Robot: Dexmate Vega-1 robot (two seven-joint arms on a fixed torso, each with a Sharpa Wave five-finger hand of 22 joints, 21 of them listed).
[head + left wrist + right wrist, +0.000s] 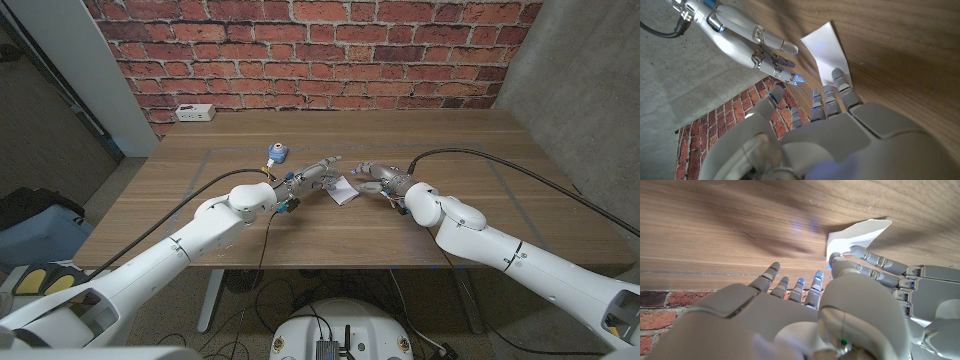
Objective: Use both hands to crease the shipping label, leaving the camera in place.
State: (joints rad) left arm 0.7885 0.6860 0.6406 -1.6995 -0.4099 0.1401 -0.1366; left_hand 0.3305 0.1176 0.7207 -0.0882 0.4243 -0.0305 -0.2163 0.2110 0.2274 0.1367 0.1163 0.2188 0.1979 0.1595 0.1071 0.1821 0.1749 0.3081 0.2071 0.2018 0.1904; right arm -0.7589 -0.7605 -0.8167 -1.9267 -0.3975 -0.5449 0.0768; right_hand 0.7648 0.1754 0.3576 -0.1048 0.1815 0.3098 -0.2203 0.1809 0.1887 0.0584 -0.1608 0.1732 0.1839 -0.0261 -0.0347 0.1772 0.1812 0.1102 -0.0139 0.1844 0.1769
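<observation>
Camera [275,153] just behind left hand [318,177]

A red brick wall [320,50] with pale mortar runs behind the wooden counter [500,200], whose top shows long grain and faint straight lines near its edges. To the right of the brick stands a grey concrete wall [585,90]. On the left, a light grey panel [95,75] leans across a darker recess. A white power strip [195,113] lies at the counter's far left corner, close to the brick. Grey floor [100,185] shows on the left, and cables [250,300] trail beneath the counter. The light is even and soft.
</observation>
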